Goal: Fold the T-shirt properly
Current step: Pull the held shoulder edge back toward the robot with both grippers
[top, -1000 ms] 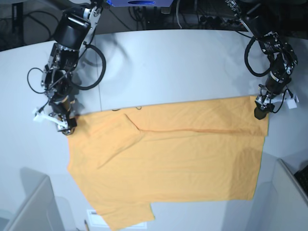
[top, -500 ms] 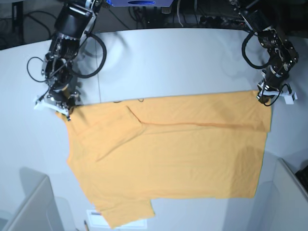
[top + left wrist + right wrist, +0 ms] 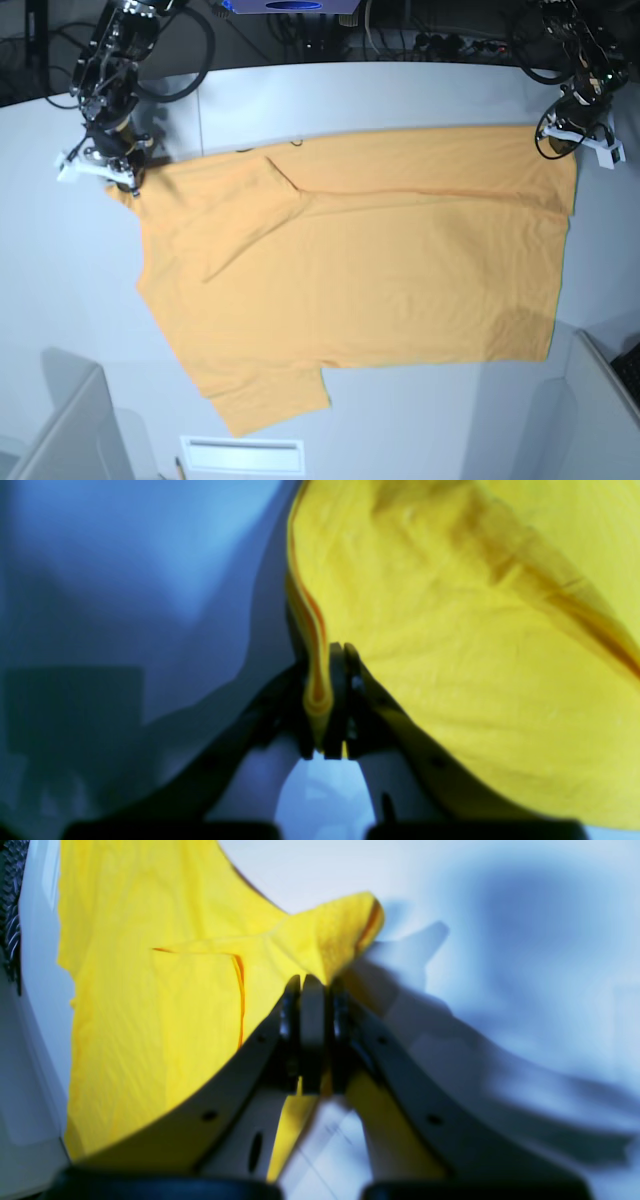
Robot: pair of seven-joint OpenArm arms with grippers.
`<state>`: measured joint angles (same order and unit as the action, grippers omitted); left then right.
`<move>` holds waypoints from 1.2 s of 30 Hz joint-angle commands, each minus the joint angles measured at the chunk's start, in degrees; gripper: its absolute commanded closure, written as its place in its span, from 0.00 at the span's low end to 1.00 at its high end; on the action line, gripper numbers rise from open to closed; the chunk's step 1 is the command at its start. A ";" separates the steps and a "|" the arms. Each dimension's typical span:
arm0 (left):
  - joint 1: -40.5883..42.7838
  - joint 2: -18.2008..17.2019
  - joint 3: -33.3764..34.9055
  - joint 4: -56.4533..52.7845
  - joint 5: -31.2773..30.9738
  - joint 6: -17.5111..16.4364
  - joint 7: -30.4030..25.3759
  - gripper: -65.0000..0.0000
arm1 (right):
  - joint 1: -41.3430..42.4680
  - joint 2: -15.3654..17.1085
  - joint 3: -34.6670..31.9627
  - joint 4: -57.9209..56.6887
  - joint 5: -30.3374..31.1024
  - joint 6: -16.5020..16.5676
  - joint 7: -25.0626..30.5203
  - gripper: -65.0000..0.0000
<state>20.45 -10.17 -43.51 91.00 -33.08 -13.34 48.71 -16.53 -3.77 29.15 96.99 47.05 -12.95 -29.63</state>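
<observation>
1. The T-shirt (image 3: 370, 270) is orange and lies spread out on the white table (image 3: 330, 100).
2. The left pincer (image 3: 330, 700) is squeezed tight on the edge of the T-shirt, at one far corner.
3. The right pincer (image 3: 312, 1005) is squeezed tight on the T-shirt at the other far corner.
4. One sleeve of the T-shirt points at the near table edge.

One high view, two close wrist views

We look down on the whole T-shirt (image 3: 360, 270) from above; each wrist camera sits just behind its jaws (very near), showing its own shirt corner.
</observation>
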 commanded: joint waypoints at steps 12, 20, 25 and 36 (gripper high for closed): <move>5.97 -0.95 -0.93 6.54 0.16 0.11 -1.19 1.00 | -12.43 1.00 0.35 4.24 10.67 0.33 1.71 1.00; 8.26 -0.77 -0.93 9.09 0.16 0.11 -1.10 1.00 | -16.21 0.56 0.17 7.58 10.67 0.33 1.71 1.00; 9.22 -0.16 -1.02 9.26 0.16 0.11 -1.10 1.00 | -17.18 0.56 0.08 7.67 10.67 0.33 1.71 1.00; 10.72 -0.07 -1.02 9.26 0.16 0.11 -1.10 1.00 | -19.99 0.56 0.26 8.99 10.49 0.33 1.71 1.00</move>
<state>30.79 -9.54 -43.94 99.18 -32.80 -13.34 48.69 -36.10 -3.62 28.93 104.95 57.23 -13.06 -28.71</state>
